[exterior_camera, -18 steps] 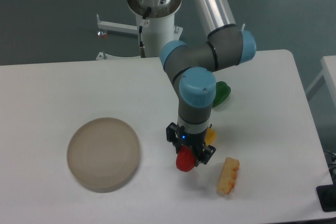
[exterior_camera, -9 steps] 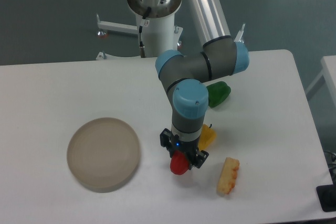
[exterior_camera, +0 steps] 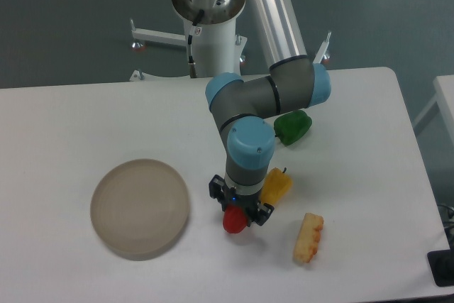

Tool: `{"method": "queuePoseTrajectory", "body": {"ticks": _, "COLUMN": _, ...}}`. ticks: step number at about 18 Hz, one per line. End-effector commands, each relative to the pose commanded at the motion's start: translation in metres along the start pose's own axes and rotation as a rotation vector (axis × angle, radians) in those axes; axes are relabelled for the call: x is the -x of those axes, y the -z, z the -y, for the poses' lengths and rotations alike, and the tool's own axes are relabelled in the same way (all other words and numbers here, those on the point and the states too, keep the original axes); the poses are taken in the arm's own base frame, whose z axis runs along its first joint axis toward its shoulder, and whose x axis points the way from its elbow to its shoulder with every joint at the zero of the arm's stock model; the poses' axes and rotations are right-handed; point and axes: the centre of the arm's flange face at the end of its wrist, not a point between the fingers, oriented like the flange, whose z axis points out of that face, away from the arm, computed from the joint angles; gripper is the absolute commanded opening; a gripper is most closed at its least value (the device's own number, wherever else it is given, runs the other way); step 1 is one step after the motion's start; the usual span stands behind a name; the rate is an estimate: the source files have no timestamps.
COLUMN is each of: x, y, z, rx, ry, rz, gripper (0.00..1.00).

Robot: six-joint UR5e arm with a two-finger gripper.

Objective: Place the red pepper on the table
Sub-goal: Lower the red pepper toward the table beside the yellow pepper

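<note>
The red pepper (exterior_camera: 233,222) is glossy and small, held between the fingers of my gripper (exterior_camera: 236,216), which is shut on it. It hangs low over the white table (exterior_camera: 71,125), right of the round beige plate; I cannot tell whether it touches the tabletop. Its stem is hidden by the gripper. The yellow pepper (exterior_camera: 277,185) lies just right of my wrist.
A round beige plate (exterior_camera: 140,207) sits at the front left. A green pepper (exterior_camera: 293,126) lies behind my arm. A yellow-and-red corn-like piece (exterior_camera: 308,237) lies at the front right. The table's right edge is well away from my gripper.
My gripper has moved left and slightly toward the front with the red pepper, away from the yellow pepper and closer to the plate. The yellow pepper shows more fully now.
</note>
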Motion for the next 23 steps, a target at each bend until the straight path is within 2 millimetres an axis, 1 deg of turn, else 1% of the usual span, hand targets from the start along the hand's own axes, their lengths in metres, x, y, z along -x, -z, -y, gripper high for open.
{"method": "queuePoseTrajectory", "body": {"ticks": 1, "x": -0.004, "y": -0.001, "z": 0.004, "rx": 0.000, "ry": 0.000, "rz": 0.001, "gripper": 0.41}}
{"method": "queuePoseTrajectory", "body": {"ticks": 3, "x": -0.005, "y": -0.003, "z": 0.005, "rx": 0.000, "ry": 0.003, "rz": 0.001, "gripper": 0.41}}
{"method": "queuePoseTrajectory", "body": {"ticks": 9, "x": -0.004, "y": -0.011, "z": 0.007, "rx": 0.009, "ry": 0.004, "rz": -0.002, "gripper": 0.42}}
{"method": "queuePoseTrajectory", "body": {"ticks": 14, "x": -0.004, "y": -0.012, "z": 0.007, "rx": 0.010, "ry": 0.004, "rz": -0.003, "gripper": 0.43}}
{"method": "queuePoseTrajectory", "body": {"ticks": 15, "x": -0.004, "y": -0.010, "z": 0.007, "rx": 0.006, "ry": 0.003, "rz": -0.002, "gripper": 0.47}}
{"method": "queuePoseTrajectory", "body": {"ticks": 17, "x": -0.004, "y": -0.009, "z": 0.007, "rx": 0.005, "ry": 0.003, "rz": 0.000, "gripper": 0.51}}
{"method": "queuePoseTrajectory", "body": {"ticks": 18, "x": -0.004, "y": -0.009, "z": 0.007, "rx": 0.005, "ry": 0.003, "rz": 0.000, "gripper": 0.62}}
{"method": "queuePoseTrajectory", "body": {"ticks": 20, "x": -0.005, "y": -0.009, "z": 0.008, "rx": 0.005, "ry": 0.002, "rz": -0.001, "gripper": 0.72}}
{"method": "queuePoseTrajectory", "body": {"ticks": 22, "x": -0.005, "y": -0.009, "z": 0.008, "rx": 0.005, "ry": 0.000, "rz": -0.001, "gripper": 0.75}}
{"method": "queuePoseTrajectory", "body": {"ticks": 23, "x": -0.005, "y": -0.007, "z": 0.009, "rx": 0.002, "ry": 0.002, "rz": 0.001, "gripper": 0.81}}
